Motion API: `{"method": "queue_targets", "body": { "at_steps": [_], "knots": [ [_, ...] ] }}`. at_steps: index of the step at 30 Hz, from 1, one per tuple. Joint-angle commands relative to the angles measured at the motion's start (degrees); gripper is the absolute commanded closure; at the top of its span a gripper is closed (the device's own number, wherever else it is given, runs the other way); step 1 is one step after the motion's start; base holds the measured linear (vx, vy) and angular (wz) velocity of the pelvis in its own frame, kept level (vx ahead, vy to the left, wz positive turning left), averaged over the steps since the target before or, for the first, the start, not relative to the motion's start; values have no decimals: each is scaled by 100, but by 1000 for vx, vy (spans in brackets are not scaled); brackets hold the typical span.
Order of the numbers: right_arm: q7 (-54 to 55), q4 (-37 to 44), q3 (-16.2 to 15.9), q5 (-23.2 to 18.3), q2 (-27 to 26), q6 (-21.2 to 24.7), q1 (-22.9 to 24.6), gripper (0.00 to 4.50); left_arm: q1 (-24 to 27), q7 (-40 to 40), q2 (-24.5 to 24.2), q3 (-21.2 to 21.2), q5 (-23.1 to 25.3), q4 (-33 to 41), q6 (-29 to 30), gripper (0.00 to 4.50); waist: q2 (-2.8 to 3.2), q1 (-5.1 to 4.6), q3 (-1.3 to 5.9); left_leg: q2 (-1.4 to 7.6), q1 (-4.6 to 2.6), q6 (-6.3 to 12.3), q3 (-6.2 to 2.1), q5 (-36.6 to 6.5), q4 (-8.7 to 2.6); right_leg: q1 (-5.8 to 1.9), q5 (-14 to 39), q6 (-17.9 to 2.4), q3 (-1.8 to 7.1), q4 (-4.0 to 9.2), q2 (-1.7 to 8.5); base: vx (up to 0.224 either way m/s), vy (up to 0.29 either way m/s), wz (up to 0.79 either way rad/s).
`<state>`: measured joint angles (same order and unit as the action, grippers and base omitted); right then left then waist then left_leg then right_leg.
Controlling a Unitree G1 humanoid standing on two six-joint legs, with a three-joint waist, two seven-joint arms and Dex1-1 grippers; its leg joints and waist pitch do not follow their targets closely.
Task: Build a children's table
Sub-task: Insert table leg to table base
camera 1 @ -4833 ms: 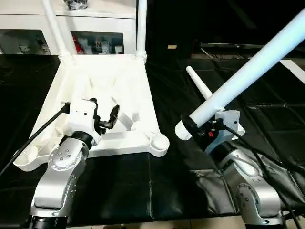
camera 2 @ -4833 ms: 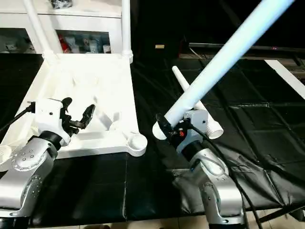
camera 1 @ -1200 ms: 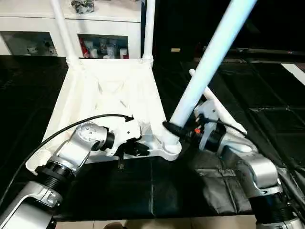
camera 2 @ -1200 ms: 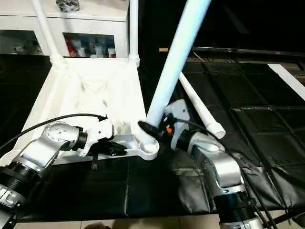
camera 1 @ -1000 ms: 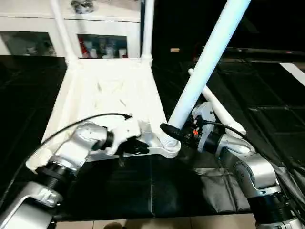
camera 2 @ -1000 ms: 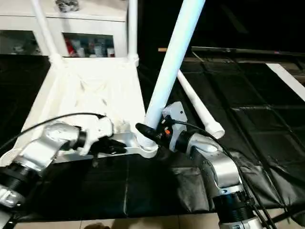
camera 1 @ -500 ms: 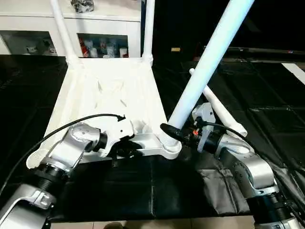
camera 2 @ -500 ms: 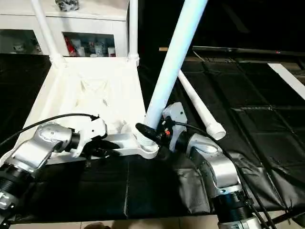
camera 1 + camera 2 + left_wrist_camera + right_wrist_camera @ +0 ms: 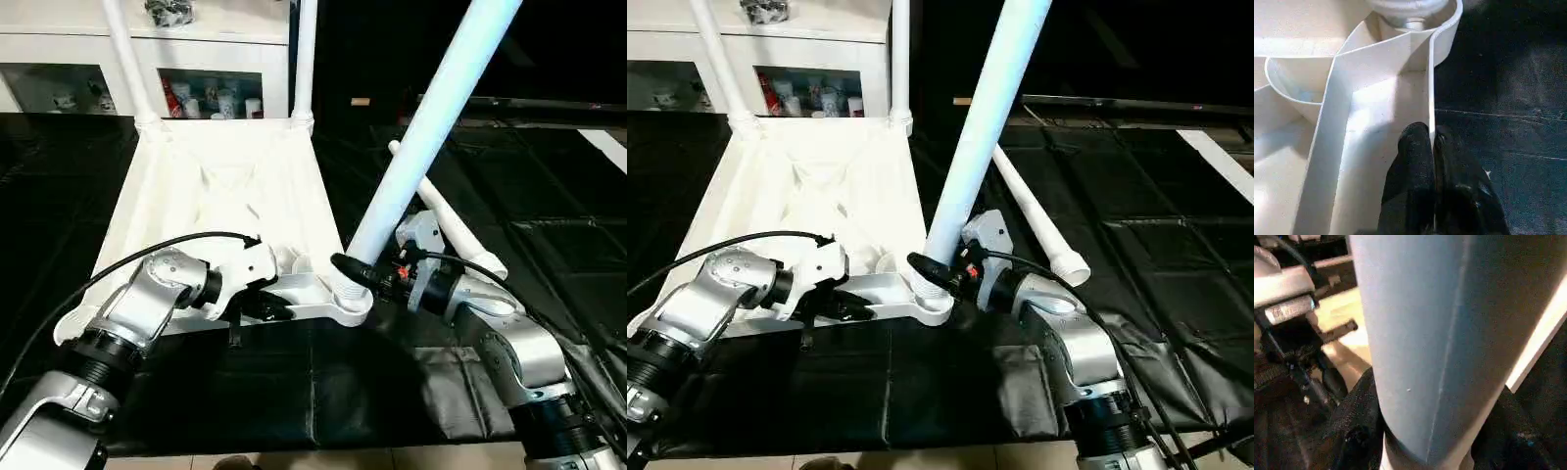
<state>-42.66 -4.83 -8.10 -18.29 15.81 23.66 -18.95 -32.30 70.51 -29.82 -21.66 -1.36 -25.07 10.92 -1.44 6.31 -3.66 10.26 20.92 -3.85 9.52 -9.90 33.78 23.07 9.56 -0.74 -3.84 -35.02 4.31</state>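
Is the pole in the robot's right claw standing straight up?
No, tilted: the pole leans away from the corner socket.

My two black fingers (image 9: 1415, 161) pinched on the tabletop's (image 9: 1312, 29) thin white rim wall (image 9: 1431, 93), black cloth (image 9: 1508, 98) alongside.

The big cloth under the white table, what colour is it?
The cloth is black and a bit shiny and wrinkled. The right eye view shows it best.

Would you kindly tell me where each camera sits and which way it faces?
Left eye: head, looking down at tabletop; both forearms.
Right eye: head, same scene; tilted leg at near corner socket.
Left wrist: along left claw, pinching the tabletop's rim.
Right wrist: against the leg; right claw around it.
Shared: eyes and left wrist see the socket.
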Motion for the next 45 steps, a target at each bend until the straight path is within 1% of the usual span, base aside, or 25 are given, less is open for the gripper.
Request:
{"method": "queue_targets", "body": {
  "at_steps": [1,2,3,4,6,7,10,14,20,21,26,28,30,32,35,36,39,42,45],
  "knots": [
    [-94,-11,-37,28,79,92,-134,259,-122,12,7,-48,102,-72,-30,450,66,0,406,257,-90,-156,-80,-1677,-435,-269,1880,-985,277,450,428,0,0,0],
    [-231,-52,-94,67,152,18,-156,259,-144,26,17,-22,100,-111,-74,450,55,0,394,257,-84,-154,-81,-1685,-438,-263,2010,-943,280,463,430,0,0,0],
    [-302,-74,-106,63,182,-7,-166,259,-157,32,20,-9,97,-124,-82,450,62,4,395,260,-86,-154,-81,-1698,-436,-261,2087,-910,281,474,435,0,0,0],
    [-303,-75,-106,63,182,-8,-166,259,-158,32,20,-9,97,-124,-82,450,39,5,391,264,-87,-151,-79,-1690,-438,-256,2112,-895,284,480,438,0,0,0],
    [-435,-116,-140,72,256,13,-188,259,-184,42,26,20,90,-161,-112,450,46,12,396,267,-83,-142,-84,-1661,-438,-256,2134,-876,282,477,442,0,0,0],
    [-451,-122,-145,75,265,17,-191,259,-189,44,27,22,89,-167,-116,450,39,11,398,269,-81,-139,-85,-1638,-439,-259,2104,-879,281,471,439,0,0,0],
    [-477,-228,-139,76,275,25,-232,259,-212,58,35,34,72,-212,-137,450,49,11,405,268,-75,-127,-80,-1546,-435,-261,1915,-940,282,448,433,0,0,0],
    [-515,-464,-195,157,276,-49,-327,259,-248,78,44,49,63,-276,-166,450,64,13,403,263,-83,-142,-75,-1596,-428,-256,1932,-988,280,455,436,0,0,0],
    [-586,-718,-182,208,307,-49,-466,259,-316,116,52,66,65,-361,-253,450,59,8,395,260,-90,-145,-82,-1698,-430,-253,2186,-919,271,487,440,0,0,0],
    [-612,-754,-190,204,311,-45,-489,259,-333,115,58,69,68,-390,-277,450,49,9,399,266,-87,-143,-85,-1687,-432,-256,2181,-912,271,485,442,0,0,0],
    [-760,-879,-233,177,272,-71,-596,259,-489,-87,135,110,149,-645,-442,450,45,13,401,264,-101,-134,-76,-1661,-425,-242,2162,-925,272,486,438,0,0,0],
    [-755,-1108,-227,229,193,-176,-715,259,-584,-42,146,84,188,-797,-532,450,60,9,397,259,-101,-149,-79,-1716,-423,-240,2269,-918,266,496,449,0,0,0],
    [-760,-1304,-227,268,141,-267,-818,259,-661,29,149,79,187,-910,-574,450,49,2,398,254,-92,-165,-85,-1741,-425,-243,2366,-883,259,504,448,0,0,0],
    [-778,-1405,-227,286,123,-310,-877,259,-705,80,153,83,170,-966,-566,450,57,9,396,258,-95,-172,-85,-1748,-424,-239,2422,-866,261,513,459,0,0,0],
    [-876,-1572,-244,306,113,-377,-983,259,-780,234,141,39,179,-1058,-573,450,60,3,408,275,-82,-169,-89,-1679,-430,-256,2147,-953,262,474,450,0,0,0],
    [-945,-1602,-279,316,128,-396,-1008,259,-802,234,137,18,221,-1098,-624,450,74,1,407,275,-88,-168,-85,-1693,-431,-250,2083,-982,261,475,444,0,0,0],
    [-990,-1677,-288,325,136,-440,-1046,259,-824,232,141,21,248,-1140,-640,450,62,6,415,273,-84,-156,-74,-1629,-420,-265,1955,-1041,266,457,451,0,0,0],
    [-1083,-1775,-264,361,120,-498,-1089,259,-838,103,165,29,319,-1192,-717,450,71,8,421,278,-81,-141,-70,-1570,-418,-269,1817,-1083,263,441,444,0,0,0],
    [-1133,-1807,-263,360,120,-512,-1096,259,-798,153,169,6,318,-1146,-691,450,74,9,418,283,-85,-143,-68,-1585,-422,-270,1760,-1122,263,431,441,0,0,0]
  ]
}}
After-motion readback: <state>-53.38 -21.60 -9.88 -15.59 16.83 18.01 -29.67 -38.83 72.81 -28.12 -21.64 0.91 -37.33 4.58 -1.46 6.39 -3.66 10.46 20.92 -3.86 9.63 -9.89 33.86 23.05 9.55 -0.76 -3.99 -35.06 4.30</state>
